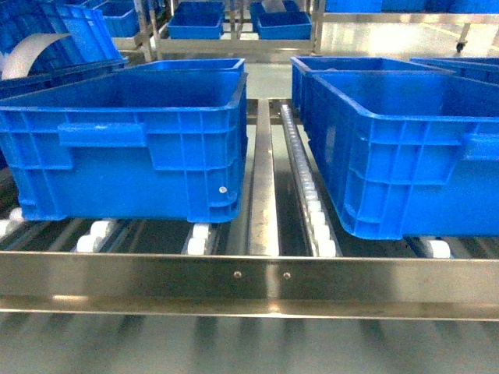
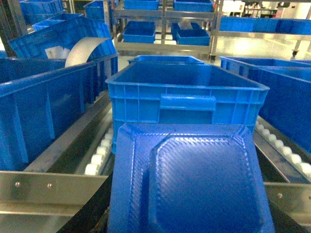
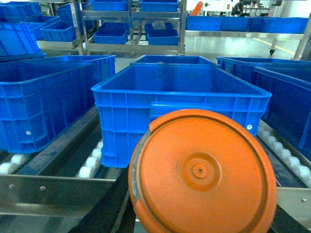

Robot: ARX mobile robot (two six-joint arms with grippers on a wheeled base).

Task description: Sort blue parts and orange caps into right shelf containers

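Your left wrist view: blue part (image 2: 189,182) fills 6 o'clock, before a blue crate (image 2: 187,94). Right wrist view: orange cap (image 3: 203,172) at 5 o'clock, crate (image 3: 180,104) behind. Both end effectors are holding these items.

Blue part (image 2: 189,179) mostly hides left pincer.

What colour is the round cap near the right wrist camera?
Orange, clearest in the right wrist view.
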